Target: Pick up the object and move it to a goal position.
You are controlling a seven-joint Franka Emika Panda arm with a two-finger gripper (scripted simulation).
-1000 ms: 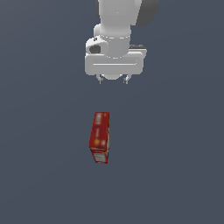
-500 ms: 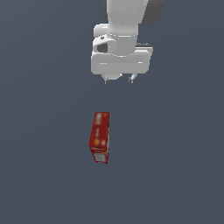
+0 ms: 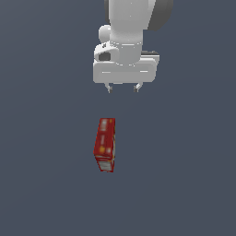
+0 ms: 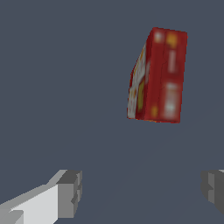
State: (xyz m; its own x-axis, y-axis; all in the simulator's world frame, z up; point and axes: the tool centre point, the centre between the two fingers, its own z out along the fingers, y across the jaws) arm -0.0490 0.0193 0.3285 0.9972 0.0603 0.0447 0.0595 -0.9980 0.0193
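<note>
Standing apart from spread jaws, red box (image 3: 105,144)

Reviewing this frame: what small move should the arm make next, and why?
Probably shift the tool toward the red box and begin lowering over it. In the exterior view the box stands on its narrow side on the grey floor, apart from the tool and slightly toward that view's left. The wrist view shows the fingers spread wide with nothing between them, the box off-centre ahead.
</note>
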